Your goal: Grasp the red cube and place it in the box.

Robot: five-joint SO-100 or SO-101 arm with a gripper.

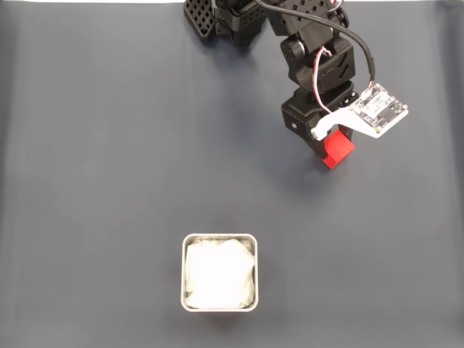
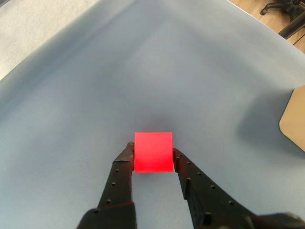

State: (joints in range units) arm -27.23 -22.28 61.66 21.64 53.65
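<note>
I'm working over a dark blue-grey mat that's covering the whole table in the fixed view, with soft even light falling on it and a thin white strip showing along the top edge. In my wrist view the mat's far edge is curving against a pale grey floor at upper left. Wood-toned floor and black chair casters are showing at upper right, and the box, looking tan, is sitting at the right edge.

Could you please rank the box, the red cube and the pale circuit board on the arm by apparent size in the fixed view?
1. Square pale grey-white box with white lining.
2. Pale circuit board; nearer the camera, so unsure.
3. Small red cube, partly hidden by the gripper.
</note>
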